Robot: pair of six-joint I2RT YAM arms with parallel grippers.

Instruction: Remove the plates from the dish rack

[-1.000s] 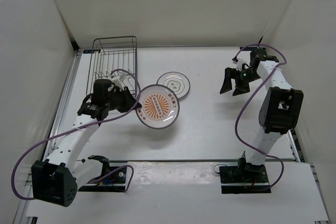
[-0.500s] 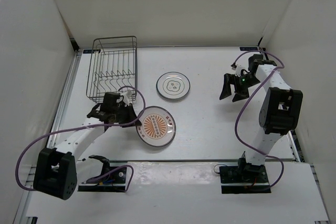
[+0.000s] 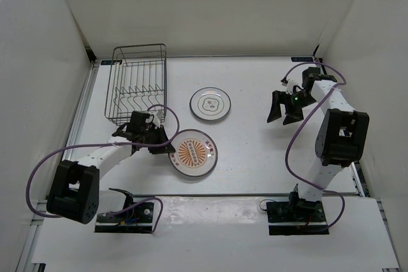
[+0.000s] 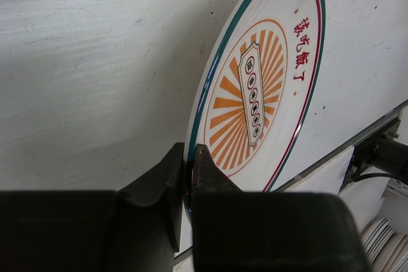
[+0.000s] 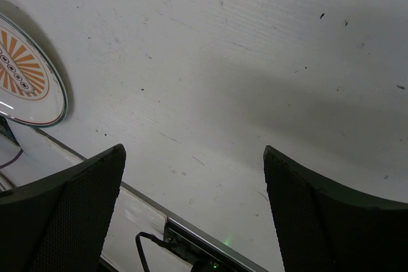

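Note:
The sunburst plate [image 3: 193, 153] lies low over the table, front of centre; in the left wrist view [image 4: 261, 87] its orange rays and red characters show. My left gripper [image 3: 167, 146] is shut on its left rim, with one finger on each face of the rim [image 4: 190, 164]. A white plate with grey rings [image 3: 211, 104] lies flat on the table right of the dish rack [image 3: 136, 83], which holds no plates. My right gripper [image 3: 284, 114] is open and empty above bare table at the right. The sunburst plate shows at the left edge of the right wrist view [image 5: 25, 74].
White walls enclose the table on three sides. A metal rail [image 3: 255, 196] runs along the near edge, with the arm bases and cables in front of it. The rack stands at the back left near the left wall.
My left gripper has carried the sunburst plate down and toward the near edge, from tilted in the air to nearly flat on the table. The right gripper has barely moved.

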